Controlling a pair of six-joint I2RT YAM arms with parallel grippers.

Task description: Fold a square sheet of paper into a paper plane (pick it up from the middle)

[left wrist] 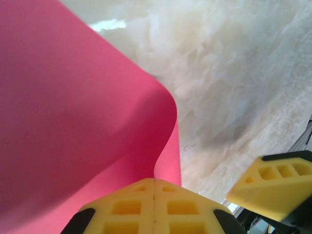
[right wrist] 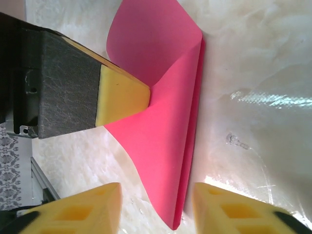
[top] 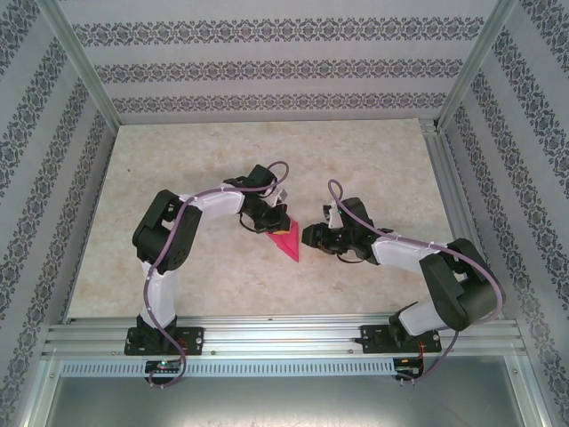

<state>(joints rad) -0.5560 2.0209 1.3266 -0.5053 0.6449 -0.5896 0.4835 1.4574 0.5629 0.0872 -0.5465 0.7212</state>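
Where the two arms meet at the middle of the table (top: 160, 196), the sheet of paper (top: 287, 240) lies partly folded into a narrow magenta-pink wedge, its sharp tip pointing toward the near edge. The left gripper (top: 270, 218) reaches it from the far-left side and the right gripper (top: 308, 237) from the right, the two close together with the pink between them.

Seen from the left wrist, the left gripper's yellow fingers (left wrist: 126, 209) are pressed flat together with no gap. An upper layer of the paper (left wrist: 73, 122) runs into the seam between them, so the jaws are clamped tight on that flap. The flap bows up in a smooth curve off the marbled tabletop. One yellow fingertip (left wrist: 273, 187) of the right gripper shows at the lower right, apart from the paper.

Seen from the right wrist, the left gripper's yellow finger (right wrist: 122, 97) pinches the edge of the raised flap. The lower layers lie flat on the table, with a straight folded edge along their right side. The right gripper (right wrist: 155, 204) has its jaws apart, one finger (right wrist: 92, 209) on either side of the pointed end. Its left finger is clear of the paper. Its right finger sits just beside the folded edge, and I cannot tell whether they touch. It grips nothing.
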